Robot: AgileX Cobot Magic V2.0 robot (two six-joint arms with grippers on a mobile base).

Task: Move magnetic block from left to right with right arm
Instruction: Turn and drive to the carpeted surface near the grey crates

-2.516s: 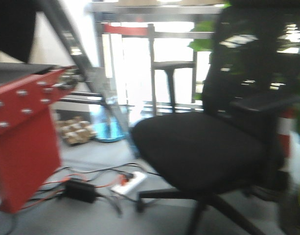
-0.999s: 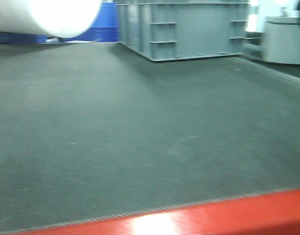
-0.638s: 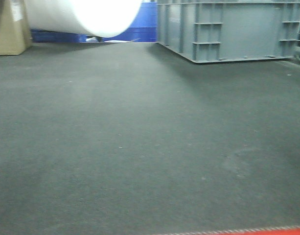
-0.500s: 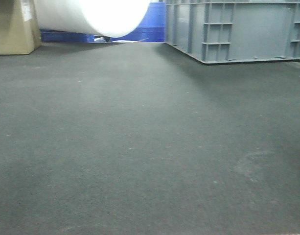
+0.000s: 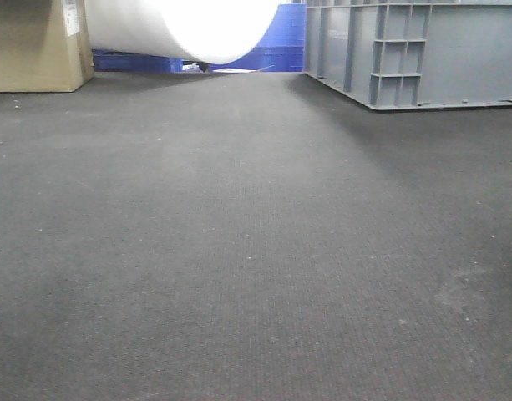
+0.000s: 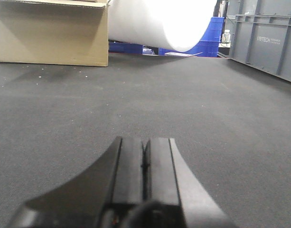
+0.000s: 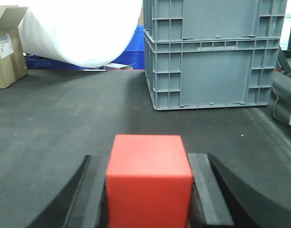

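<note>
I log magnetic block [image 7: 149,178] clamped betw. fingers of right end effector [image 7: 149,186], face-on, no long axis; it's well short of grey crate [image 7: 211,71], slightly left. Left end effector [image 6: 144,156] pinched together, empty.

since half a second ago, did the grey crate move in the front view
No. The grey crate sits further right in frame, but so does the cardboard box; the camera shifted instead.

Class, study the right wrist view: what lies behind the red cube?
Behind the red cube stretches dark mat, then grey stacked crates and a white roll. The mat strip directly behind the cube is hidden.
</note>
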